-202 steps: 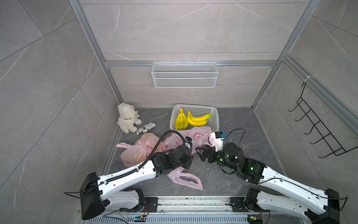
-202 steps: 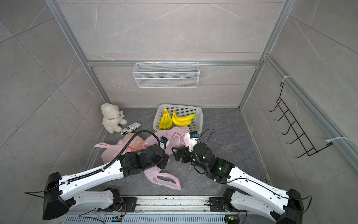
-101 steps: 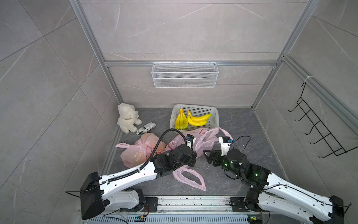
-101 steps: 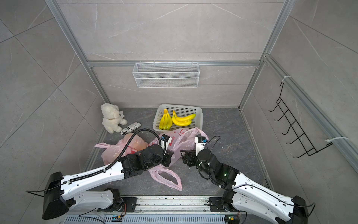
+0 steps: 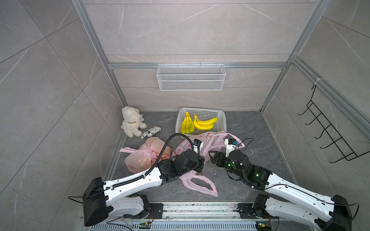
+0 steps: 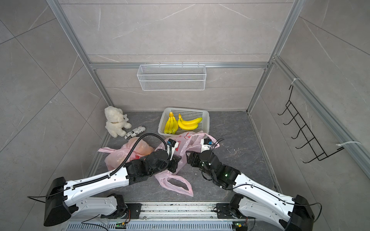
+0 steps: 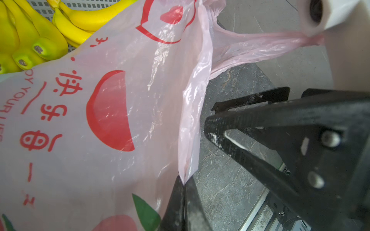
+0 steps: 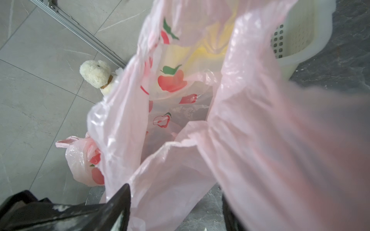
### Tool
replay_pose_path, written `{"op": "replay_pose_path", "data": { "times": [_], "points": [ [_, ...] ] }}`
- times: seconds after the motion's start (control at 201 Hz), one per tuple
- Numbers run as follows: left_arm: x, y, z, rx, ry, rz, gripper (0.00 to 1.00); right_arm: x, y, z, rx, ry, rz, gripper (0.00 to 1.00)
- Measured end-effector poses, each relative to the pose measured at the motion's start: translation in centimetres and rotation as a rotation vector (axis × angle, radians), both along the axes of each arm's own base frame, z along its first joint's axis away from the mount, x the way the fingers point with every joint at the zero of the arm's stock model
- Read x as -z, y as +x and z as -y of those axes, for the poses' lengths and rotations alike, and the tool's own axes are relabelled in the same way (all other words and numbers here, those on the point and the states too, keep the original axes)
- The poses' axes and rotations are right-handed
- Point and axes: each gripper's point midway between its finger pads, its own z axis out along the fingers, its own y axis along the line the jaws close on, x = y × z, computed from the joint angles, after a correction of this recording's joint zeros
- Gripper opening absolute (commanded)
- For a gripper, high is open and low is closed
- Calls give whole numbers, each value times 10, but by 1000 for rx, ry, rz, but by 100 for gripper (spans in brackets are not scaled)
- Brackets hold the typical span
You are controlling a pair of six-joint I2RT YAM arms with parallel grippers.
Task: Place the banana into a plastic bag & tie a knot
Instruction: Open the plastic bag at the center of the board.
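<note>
Drew the pink plastic bag [image 7: 100, 120] wider open over the last second, one handle [image 7: 260, 44] now stretched taut toward the right arm's camera mount [image 5: 230, 143]

Left jaws clamped tight on the bag's rim, film rising straight out of the pinch. Right jaws standing wide, a fold of film draped between them and across the lens, nothing visibly pinched. Other handle loop [image 5: 185, 179] lying slack on the surface on the near side of the left jaws

Bananas [image 6: 188, 123] not yet bagged: resting in the white basket [image 5: 223, 124] just beyond both pairs of jaws, bag's far edge lapping the basket's near rim. Bunch nearer the left jaws [image 5: 187, 126] lying lengthwise away from them, stems pointing off, tips toward the bag. Bunch nearer the right jaws [image 5: 205, 124] lying crosswise, stem end beside the first bunch, tips out to the right jaws' side

Risk of tearing the thin film, or of yanking the rim out of the left pinch, on any pull-back of the right arm with the handle apparently hooked on that mount; risk too of the mouth sagging shut once left by the right jaws
</note>
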Motion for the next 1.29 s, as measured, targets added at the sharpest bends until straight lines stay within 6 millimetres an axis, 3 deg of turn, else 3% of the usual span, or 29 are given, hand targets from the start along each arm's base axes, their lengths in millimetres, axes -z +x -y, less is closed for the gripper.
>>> {"op": "replay_pose_path", "data": {
  "times": [0.304,0.448,0.637,0.752,0.861,0.966,1.085,1.234,1.294],
  "points": [
    [3,-4,5,25,-20,-2,0,4,11,6,59,34,-36,65],
    [1,-9,11,51,-31,4,0,12,15,-1,54,15,-61,64],
    [4,-19,22,109,-26,11,0,17,20,-12,30,11,-80,56],
    [4,-22,24,127,-25,12,0,20,20,-16,18,6,-88,43],
    [4,-22,25,132,-23,19,0,21,20,-17,15,8,-92,19],
    [6,-22,23,131,-15,19,21,21,20,-17,10,3,-87,4],
    [4,-17,13,90,4,41,53,20,20,-18,0,-7,-72,0],
    [-4,-8,-11,-17,34,64,72,15,20,-22,-34,-8,-48,0],
    [-6,-5,-19,-56,51,71,74,12,19,-25,-52,-1,-33,0]
  ]
}}
